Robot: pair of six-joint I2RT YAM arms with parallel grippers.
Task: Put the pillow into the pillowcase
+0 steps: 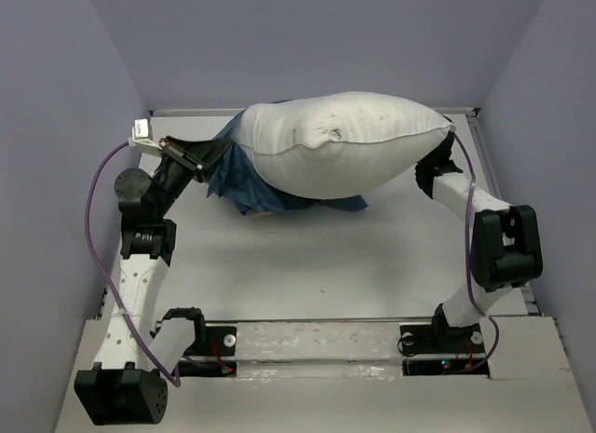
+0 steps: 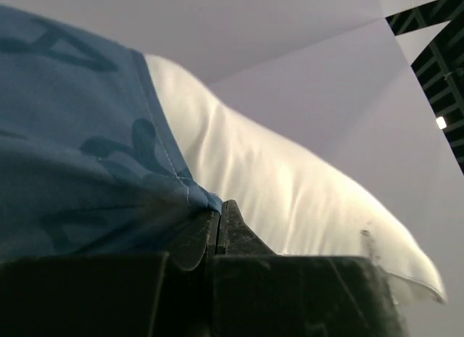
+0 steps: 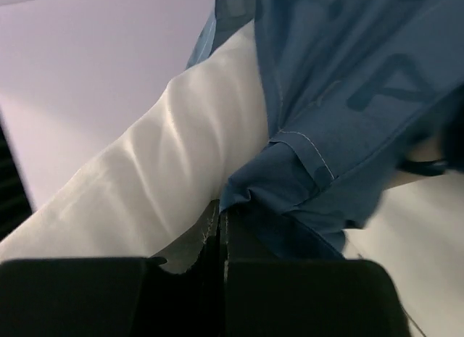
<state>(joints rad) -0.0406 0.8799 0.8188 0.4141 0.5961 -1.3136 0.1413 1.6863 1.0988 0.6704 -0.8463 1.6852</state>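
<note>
Pillow (image 1: 345, 140) stretched left-right along far edge of the table (image 1: 372, 256), pillowcase (image 1: 244, 186) bunched under its left half, left gripper (image 2: 220, 214) and right gripper (image 3: 220, 215) both clamped on the blue hem

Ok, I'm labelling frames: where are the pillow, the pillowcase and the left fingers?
pillow (image 1: 345, 140), top view, middle of white face
pillowcase (image 1: 247, 186), top view, blue fold under the pillow
left fingers (image 2: 238, 239), left wrist view, one finger's dark tip

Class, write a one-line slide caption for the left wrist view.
The left gripper pinches the hem of the blue pillowcase, with the white pillow bulging beyond it.
</note>
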